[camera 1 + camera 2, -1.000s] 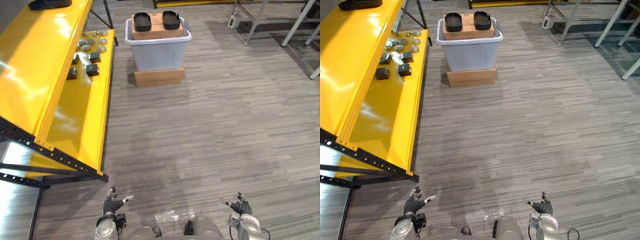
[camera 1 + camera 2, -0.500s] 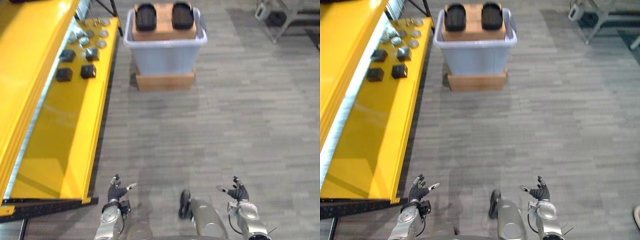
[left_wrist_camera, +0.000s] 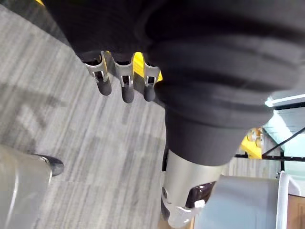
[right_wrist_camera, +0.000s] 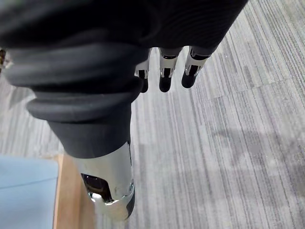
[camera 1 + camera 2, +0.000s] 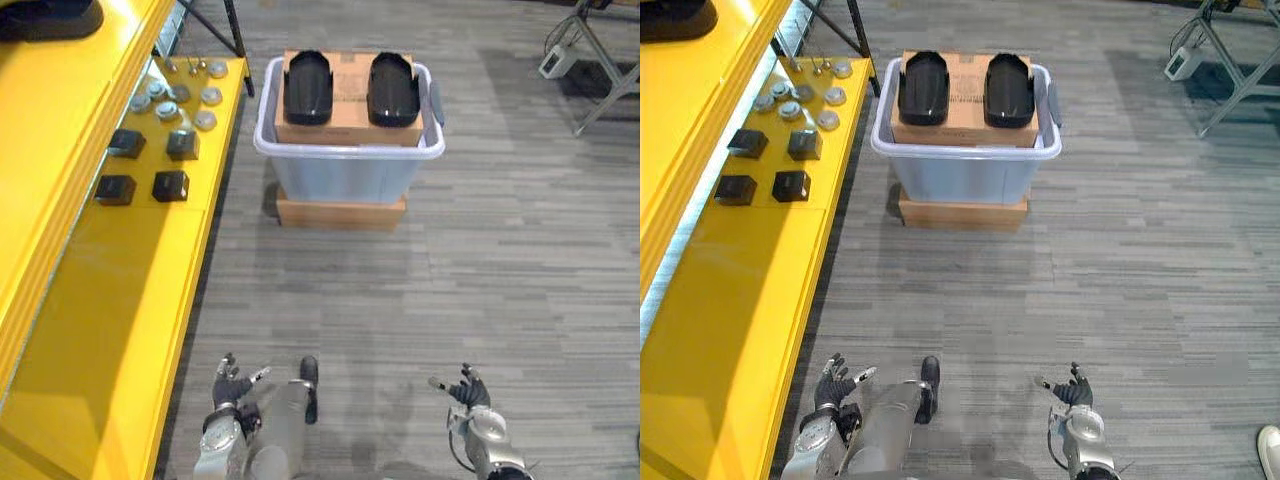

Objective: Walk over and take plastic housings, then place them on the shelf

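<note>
Left eye view: left hand [image 5: 232,384], right hand [image 5: 467,391] low, fingers spread

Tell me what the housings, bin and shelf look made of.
The housings look like black moulded plastic with a soft sheen. The bin seems pale grey plastic with a smooth rolled rim. The shelf is probably painted metal, glossy yellow with reflections.

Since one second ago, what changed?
The camera has moved forward: the tub holding two black plastic housings on a cardboard box looks closer. Nothing taken or released; left robot hand and right robot hand stay open, empty. Parts on the yellow shelf unmoved.
</note>
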`<state>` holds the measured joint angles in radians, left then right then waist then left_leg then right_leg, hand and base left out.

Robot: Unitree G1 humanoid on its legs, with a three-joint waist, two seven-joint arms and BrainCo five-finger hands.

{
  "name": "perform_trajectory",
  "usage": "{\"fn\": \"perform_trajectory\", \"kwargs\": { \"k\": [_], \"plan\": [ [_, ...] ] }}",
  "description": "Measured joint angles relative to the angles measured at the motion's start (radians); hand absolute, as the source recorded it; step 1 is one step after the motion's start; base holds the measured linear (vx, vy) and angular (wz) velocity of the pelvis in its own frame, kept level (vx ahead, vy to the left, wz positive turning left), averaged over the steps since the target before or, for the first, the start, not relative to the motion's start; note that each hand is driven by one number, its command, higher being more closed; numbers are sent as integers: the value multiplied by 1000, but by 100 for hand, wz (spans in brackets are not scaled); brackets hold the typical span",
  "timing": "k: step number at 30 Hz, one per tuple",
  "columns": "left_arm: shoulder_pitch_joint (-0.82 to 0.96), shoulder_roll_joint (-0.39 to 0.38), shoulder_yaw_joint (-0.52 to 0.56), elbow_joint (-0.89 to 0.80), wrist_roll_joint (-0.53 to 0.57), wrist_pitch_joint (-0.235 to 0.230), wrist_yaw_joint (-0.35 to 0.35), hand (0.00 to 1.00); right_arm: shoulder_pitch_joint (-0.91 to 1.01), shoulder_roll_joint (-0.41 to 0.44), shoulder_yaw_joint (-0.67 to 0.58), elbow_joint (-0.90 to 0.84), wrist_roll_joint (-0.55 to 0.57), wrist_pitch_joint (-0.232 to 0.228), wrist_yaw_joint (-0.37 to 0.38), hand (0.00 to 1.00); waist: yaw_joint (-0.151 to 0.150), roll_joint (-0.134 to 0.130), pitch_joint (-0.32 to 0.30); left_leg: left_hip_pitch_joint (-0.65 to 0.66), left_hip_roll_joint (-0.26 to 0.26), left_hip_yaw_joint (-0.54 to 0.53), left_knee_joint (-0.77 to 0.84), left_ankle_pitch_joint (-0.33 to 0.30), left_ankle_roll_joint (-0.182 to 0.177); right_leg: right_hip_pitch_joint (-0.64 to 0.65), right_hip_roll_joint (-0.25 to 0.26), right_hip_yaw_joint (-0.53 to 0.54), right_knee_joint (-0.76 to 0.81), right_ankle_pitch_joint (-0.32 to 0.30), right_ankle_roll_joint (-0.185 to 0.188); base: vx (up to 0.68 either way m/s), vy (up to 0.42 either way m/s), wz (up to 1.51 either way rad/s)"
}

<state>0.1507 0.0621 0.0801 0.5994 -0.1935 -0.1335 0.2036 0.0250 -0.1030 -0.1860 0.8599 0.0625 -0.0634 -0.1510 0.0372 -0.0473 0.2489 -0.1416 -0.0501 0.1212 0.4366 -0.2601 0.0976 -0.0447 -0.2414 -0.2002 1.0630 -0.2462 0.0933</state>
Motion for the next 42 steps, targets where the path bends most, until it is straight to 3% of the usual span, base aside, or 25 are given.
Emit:
{"fn": "perform_trajectory", "kwargs": {
  "k": [2, 4, 5, 6, 7, 8, 9, 10, 11, 12, 13, 15, 16, 18, 20, 21, 22, 25, 27, 31, 34, 39, 42],
  "plan": [
    [5, 4, 0, -1, -1, -1, 1, 0, 6, 0, 3, -1, -5, 0, 0, 0, -5, 11, -9, 117, 8, -13, -74, -23, -9, -95, -6, -78, -40, -51, -52, 553, 34, 7],
    [1, 10, 0, 2, -2, -2, 2, 0, 0, -1, 9, -2, -8, -1, 1, 0, -25, 26, -4, 194, 32, -34, -116, -38, -20, -192, 14, -127, -201, -74, -63, 552, -41, 27],
    [-7, 10, -1, 10, -2, -2, 2, 0, 4, -3, 10, -2, -16, -1, 1, 0, -30, 37, 2, 240, 57, -42, -136, -41, -25, -239, 56, -121, -389, -60, -59, 676, -118, 37],
    [-17, 11, 0, 16, -1, -2, 3, 0, 14, -1, 10, -2, -17, 0, 1, 0, -32, 41, 4, 281, 79, -52, -152, -47, -40, -262, 110, -83, -601, 17, -42, 689, -136, 42],
    [-18, 12, 0, 20, 0, -2, 4, 0, 21, 0, 10, -2, -17, 1, 1, 0, -37, 37, 3, 299, 86, -65, -158, -54, -58, -266, 129, -57, -713, 72, -37, 693, -191, 62],
    [-10, 22, 0, 23, 3, -2, 13, 0, 36, -1, 10, -2, -18, 2, 0, 0, -45, 17, -7, 332, 86, -89, -160, -78, -99, -272, 137, -1, -859, 177, -32, 619, -248, 93],
    [-6, 19, -1, 44, 5, -2, 15, 0, 54, -6, 9, -2, -18, 4, 0, 0, -56, 12, -19, 366, 93, -124, -149, -99, -130, -265, 140, 32, -816, 326, -66, 631, -280, 97],
    [-4, 15, -5, 52, 5, -1, 14, 0, 59, -7, 9, -2, -18, 5, 0, 0, -64, 18, -29, 364, 107, -143, -128, -99, -131, -268, 141, 36, -786, 347, -94, 652, -292, 82],
    [3, -7, -6, 59, 7, -2, 14, 0, 60, -12, 8, -4, -21, 6, 1, 0, -74, 52, -48, 325, 150, -156, -24, -81, -160, -258, 164, -2, -756, 297, -112, 621, -289, 50],
    [1, -25, 1, 60, 8, -2, 13, 0, 52, -10, 12, -17, -24, 5, 3, 0, -73, 76, -38, 252, 184, -150, 160, -22, -210, -209, 193, -31, -763, 266, -129, 723, -329, 41],
    [8, -43, 5, 60, 8, -1, 13, 0, 50, -10, 27, -23, -24, 5, 2, 0, -65, 95, -34, 161, 238, -143, 377, 62, -216, -127, 227, -48, -819, 253, -144, 581, -264, 25],
    [11, -47, 3, 64, 7, -1, 12, 0, 49, -2, 35, -21, -20, 3, 1, 0, -53, 95, -33, 103, 280, -109, 508, 41, -207, -38, 255, -49, -878, 251, -151, 443, -161, -1],
    [8, -50, 0, 69, 7, 0, 10, 0, 49, 5, 34, -21, -12, -2, 0, 0, -38, 82, -34, 70, 288, -73, 515, 9, -203, 31, 256, -48, -920, 249, -154, 485, -159, -12],
    [1, -53, 0, 67, 8, -1, -6, 0, 41, 5, 8, -22, 5, -9, -1, 0, -27, 67, -27, 13, 271, -32, 358, -25, -204, 101, 241, -43, -965, 249, -153, 485, -108, -14],
    [-5, -53, 0, 62, 8, -1, -7, 0, 44, -4, -24, -20, 8, -10, -3, 0, -26, 79, -29, -8, 254, -41, 125, 1, -221, 132, 238, -43, -995, 240, -139, 291, 16, -22],
    [-3, -55, -1, 61, 8, -1, -7, 0, 54, -13, -37, -23, 8, -10, -4, 0, -28, 104, -32, -8, 255, -45, -11, 116, -210, 148, 249, -46, -1005, 224, -117, 290, 119, -5],
    [-4, -59, -3, 68, 7, -1, -7, 0, 64, -22, -62, -11, 10, -4, -5, 0, -42, 140, -29, -5, 264, -68, -64, 147, -196, 172, 274, -47, -1017, 202, -98, 312, 158, 14],
    [-12, -29, -2, 77, 7, -1, -7, 0, 100, 5, -95, -8, 26, 2, -7, 0, -52, 80, -45, 66, 197, -48, -212, 199, -176, 164, 201, -42, -1007, 180, -67, 206, 117, 12],
    [-12, -14, -3, 78, 7, 0, -7, 0, 102, 9, -128, -8, 51, 1, -17, 0, -52, 60, -53, 79, 170, -29, -271, 219, -165, 145, 179, -29, -1003, 171, -53, 135, 64, -10],
    [6, 8, 1, 76, 7, -1, -8, 0, 100, 9, -195, -33, 88, 0, -23, 0, -51, 57, -57, 126, 152, 9, -322, 221, -162, 145, 158, 6, -995, 162, -39, 79, 49, -23],
    [29, 24, 1, 72, 7, 0, -13, 0, 115, 8, -252, -147, 100, -1, -26, 0, -61, 54, -63, 150, 141, 25, -357, 224, -157, 142, 150, 25, -995, 156, -29, 39, 13, -19],
    [74, 25, 2, 18, 8, -1, -29, 0, 159, 4, -289, -510, 104, -10, -70, 0, -76, 31, -89, 165, 133, 60, -405, 229, -153, 116, 144, 60, -995, 154, -27, 45, 20, -19],
    [78, 25, -1, 18, 9, -1, -30, 0, 155, 3, -288, -616, 101, -29, -80, 0, -79, 23, -109, 175, 126, 73, -419, 230, -152, 113, 144, 70, -996, 154, -27, 57, 34, -14]
  ]
}}
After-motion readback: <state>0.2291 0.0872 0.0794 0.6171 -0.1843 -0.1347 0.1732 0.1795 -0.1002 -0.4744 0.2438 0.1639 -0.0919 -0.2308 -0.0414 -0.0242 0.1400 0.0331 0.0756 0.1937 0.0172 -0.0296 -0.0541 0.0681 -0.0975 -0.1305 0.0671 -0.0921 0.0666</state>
